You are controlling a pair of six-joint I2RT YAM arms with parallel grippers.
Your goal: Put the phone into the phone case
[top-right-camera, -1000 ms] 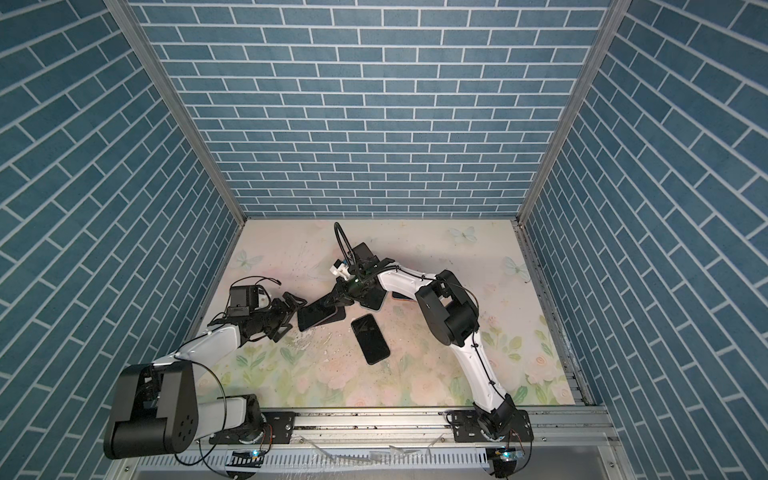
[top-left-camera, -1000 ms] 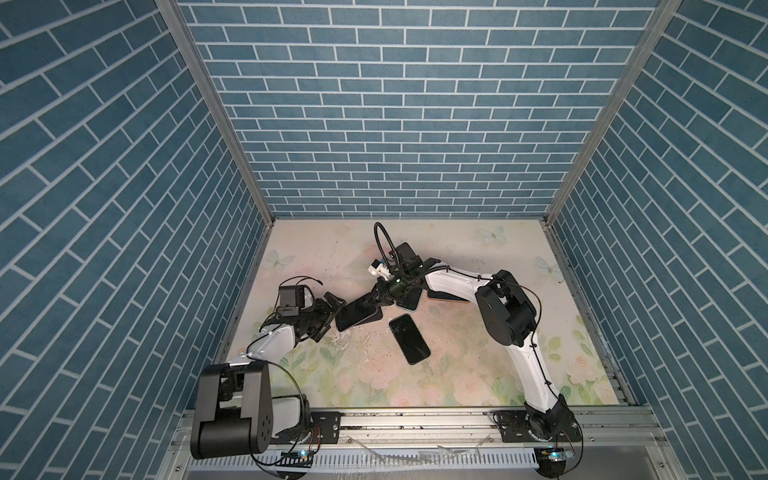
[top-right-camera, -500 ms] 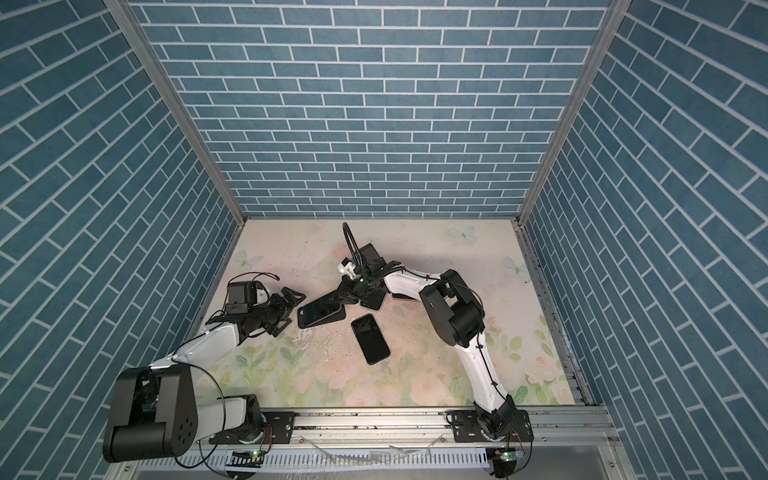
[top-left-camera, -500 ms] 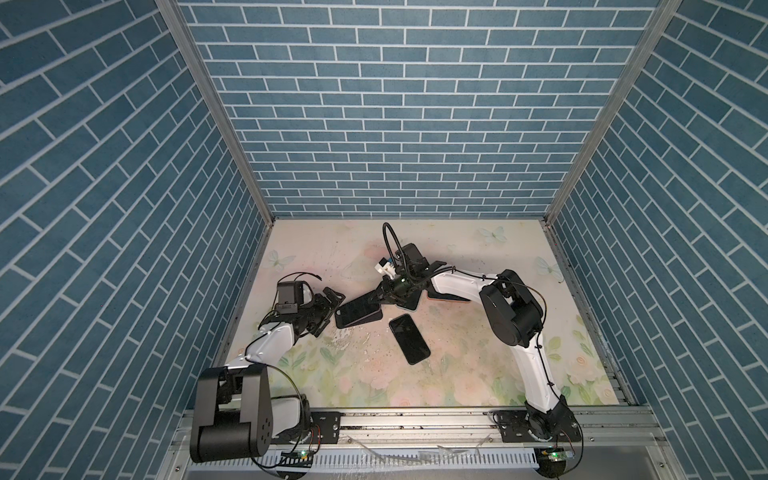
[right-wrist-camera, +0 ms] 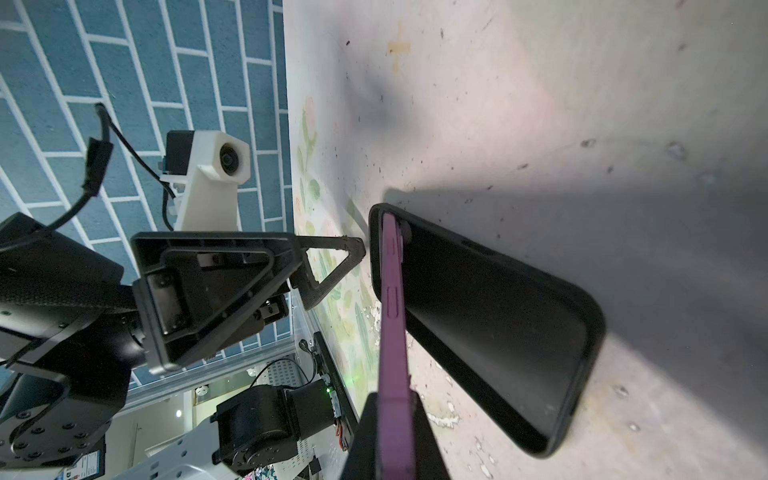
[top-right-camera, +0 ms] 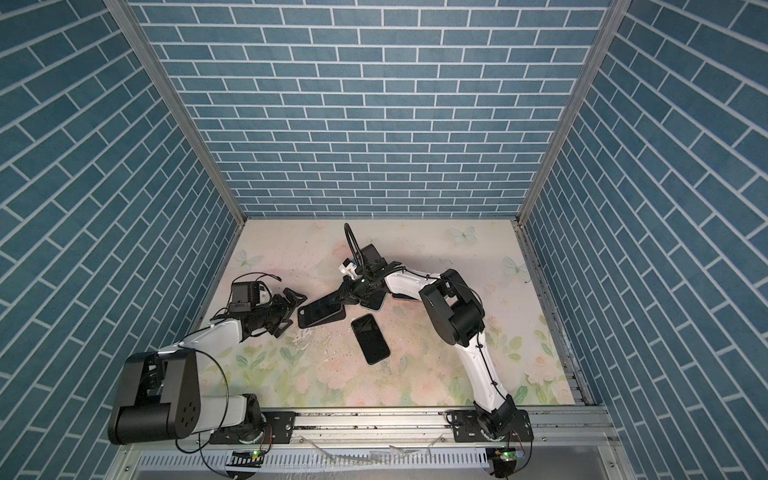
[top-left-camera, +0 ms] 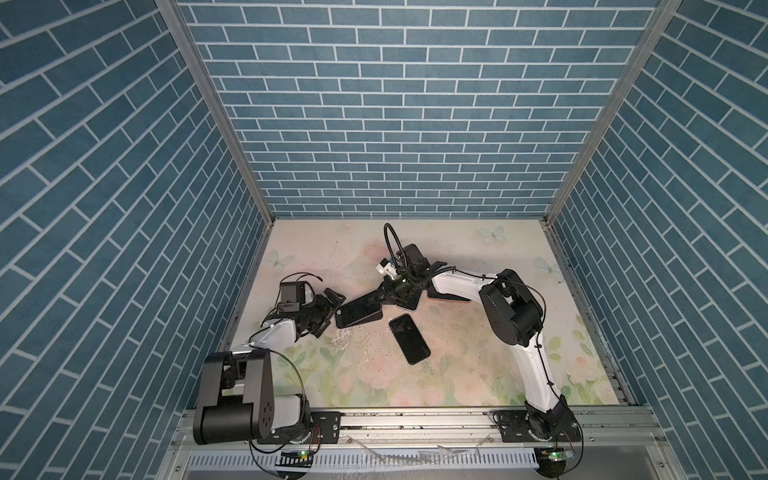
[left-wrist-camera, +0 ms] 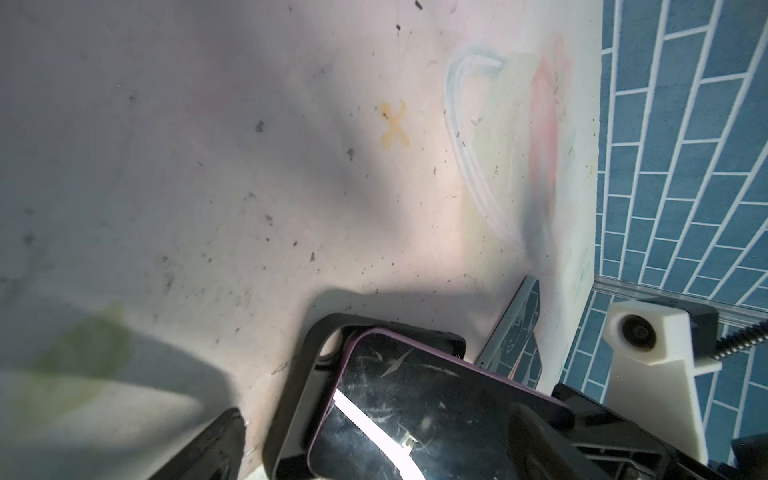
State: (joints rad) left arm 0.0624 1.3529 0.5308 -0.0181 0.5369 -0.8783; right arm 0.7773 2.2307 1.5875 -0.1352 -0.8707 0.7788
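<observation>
- Phone (top-left-camera: 357, 309): a purple-edged handset with a dark, scratched screen, left of centre in both top views (top-right-camera: 318, 309). You see it tilted, its left end down in the phone case and its right end raised.
- Phone case (top-left-camera: 365, 320): black, open side up, lying flat on the tabletop directly under the phone. In the right wrist view the phone's purple side (right-wrist-camera: 392, 316) meets the phone case (right-wrist-camera: 498, 324) at one end wall and angles clear of it towards the other end.
- Right tool (top-left-camera: 380, 296): clamped on the raised right end of the phone, one finger on each face.
- Left tool (top-left-camera: 328, 315): jaws spread wide and holding nothing, just left of the phone case. The left wrist view shows the near end of the phone case (left-wrist-camera: 299, 374), with the phone (left-wrist-camera: 415, 415) in it, lying between the spread fingers. Whether a fingertip touches the corner of the phone case you cannot tell.
- Second phone (top-left-camera: 409, 338): black, flat, screen up, near the centre of the frame. It lies to the lower right of the phone case and apart from it.
- Flat dark items (top-left-camera: 409, 303): two lie partly under the right arm, right of centre. What they are you cannot tell.
- Tabletop (top-left-camera: 457, 374): pale floral print, speckled with marks.
</observation>
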